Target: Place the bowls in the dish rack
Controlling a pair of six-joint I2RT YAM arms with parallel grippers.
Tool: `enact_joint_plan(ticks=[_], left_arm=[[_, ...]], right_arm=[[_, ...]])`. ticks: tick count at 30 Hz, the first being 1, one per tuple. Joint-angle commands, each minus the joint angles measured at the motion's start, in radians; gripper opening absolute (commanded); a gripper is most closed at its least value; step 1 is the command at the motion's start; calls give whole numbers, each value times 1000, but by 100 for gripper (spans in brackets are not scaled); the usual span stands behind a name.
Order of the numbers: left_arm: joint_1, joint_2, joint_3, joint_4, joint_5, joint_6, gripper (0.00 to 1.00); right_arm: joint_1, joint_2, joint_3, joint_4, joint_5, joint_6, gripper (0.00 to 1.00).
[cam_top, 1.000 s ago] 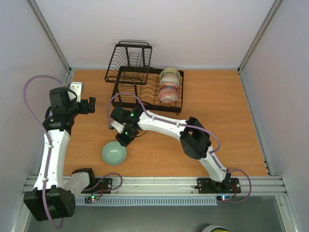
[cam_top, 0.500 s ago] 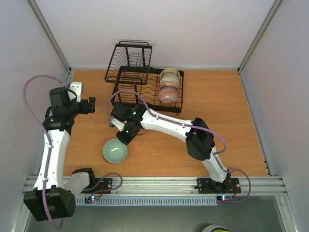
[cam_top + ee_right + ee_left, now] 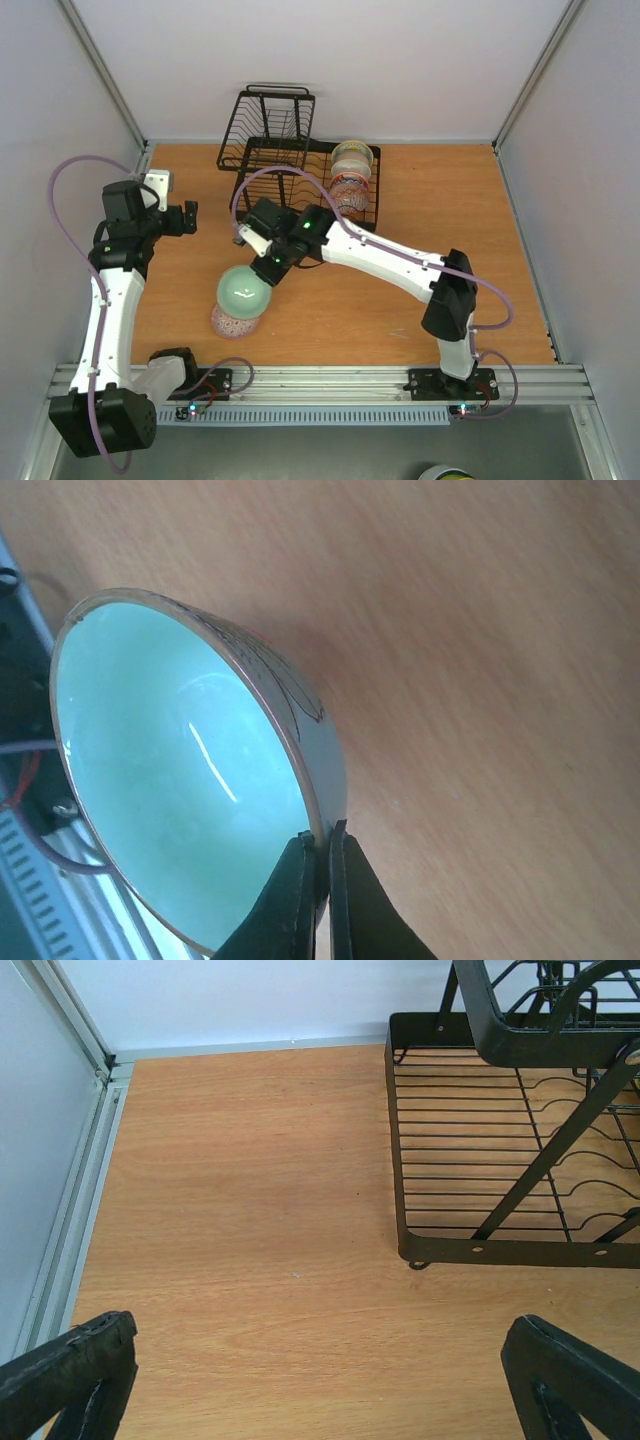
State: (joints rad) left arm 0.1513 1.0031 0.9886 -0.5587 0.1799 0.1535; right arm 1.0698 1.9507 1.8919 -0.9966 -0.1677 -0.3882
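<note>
Mint bowl [image 3: 243, 289] rim pinched in right claw [image 3: 322, 842], tilted; left claw [image 3: 318, 1338] wide open, empty

Wooden table [image 3: 500, 260], black wire dish rack [image 3: 310, 170] at its far edge, pink patterned bowl [image 3: 228, 325] near front-left

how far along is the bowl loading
Done: the cream teal-rimmed bowl and red-and-white patterned bowl sit in the black wire dish rack. In hand: the right tool holds the mint green ceramic bowl. Left: the pink-red patterned bowl on the table.
</note>
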Motion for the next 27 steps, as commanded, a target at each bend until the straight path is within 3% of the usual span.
enact_joint_plan(ticks=[1,6,10,15,19,27], left_arm=[[6,-15,27,11,9,0,99],[7,-15,27,11,13,-2,99],[6,-14,26,12,16,-3,99],[7,-15,27,12,15,-3,99],[6,-17,27,10,9,-2,99],[6,-8,27,10,15,-2,99]], right_arm=[[-61,-122,-84,-11,120,-32,1],[-214,-221,-193,-36,265,-48,1],[-326,-239,-197,-51,464,-64,1],[-351,-180,-178,25,755,-165,1],[-350,-142,-212,172,910,-301,1],[-351,-142,-431,703,1064,-695,1]])
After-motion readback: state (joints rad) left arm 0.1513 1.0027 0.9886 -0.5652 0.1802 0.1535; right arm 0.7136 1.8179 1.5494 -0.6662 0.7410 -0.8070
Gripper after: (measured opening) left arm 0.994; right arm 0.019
